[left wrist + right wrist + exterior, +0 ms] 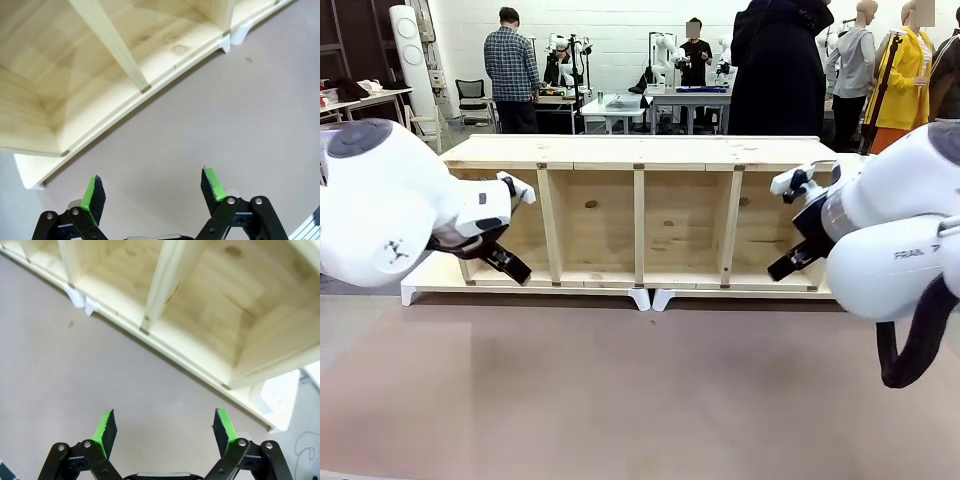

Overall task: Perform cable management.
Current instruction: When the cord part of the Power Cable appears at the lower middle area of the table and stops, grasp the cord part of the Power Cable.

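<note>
A long wooden shelf [640,150] lies across the far half of the desk [640,390]. Its long axis runs left to right and its open side faces the robot. Three upright dividers split it into four compartments. It rests on white feet [640,298], two of which meet at the middle of its front edge, with another at its left end. A person in a dark coat [775,60] stands behind the shelf at the far side. The left tool [155,182] hangs low before the leftmost compartment. Its jaws are spread wide with nothing between the green pads [91,195], and it sits just off the shelf's front edge over bare desk. The right tool [165,425] hangs the same way before the rightmost compartment, also spread wide and holding nothing. A thick black hose [920,350] loops under the right arm. What may be the cable [303,450] is a thin dark line curling in a loop on the pale surface past the shelf's end, in the lower right corner of the right wrist view. It lies apart from both tools. It is too small and faint to be sure of, and its long axis and the way it points cannot be told.
</note>
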